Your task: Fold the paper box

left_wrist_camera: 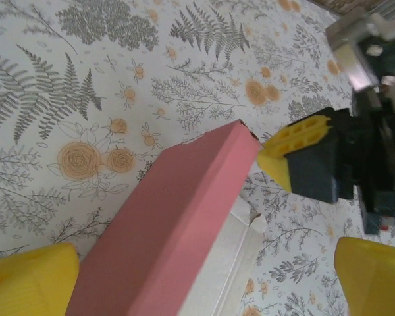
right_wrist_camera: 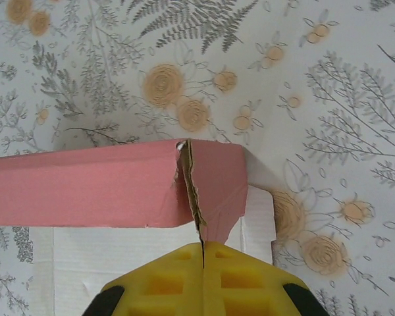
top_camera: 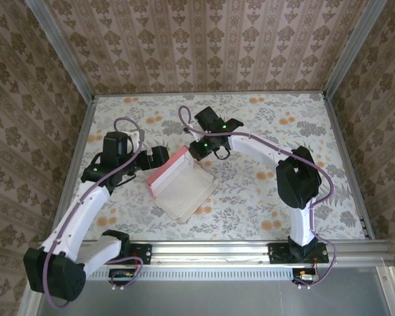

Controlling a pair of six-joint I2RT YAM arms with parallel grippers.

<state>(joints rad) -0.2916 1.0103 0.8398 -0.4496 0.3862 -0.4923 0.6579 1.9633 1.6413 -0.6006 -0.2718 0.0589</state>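
The paper box (top_camera: 182,186) lies mid-table, pale inner side up, with one long pink wall (top_camera: 166,168) folded upright on its left side. My right gripper (top_camera: 199,150) is at the far end of that wall. In the right wrist view its yellow fingers (right_wrist_camera: 171,283) are shut on the thin card edge at the wall's torn-looking corner (right_wrist_camera: 196,191). My left gripper (top_camera: 159,157) is at the wall's outer side and is open. In the left wrist view the pink wall (left_wrist_camera: 178,224) runs between its yellow fingertips (left_wrist_camera: 26,280), touching neither. The right gripper's fingers (left_wrist_camera: 296,141) are at the wall's far end.
A floral cloth (top_camera: 263,125) covers the table. Wallpapered walls with metal corner posts (top_camera: 85,92) close off the back and sides. An aluminium rail (top_camera: 210,250) holding both arm bases runs along the near edge.
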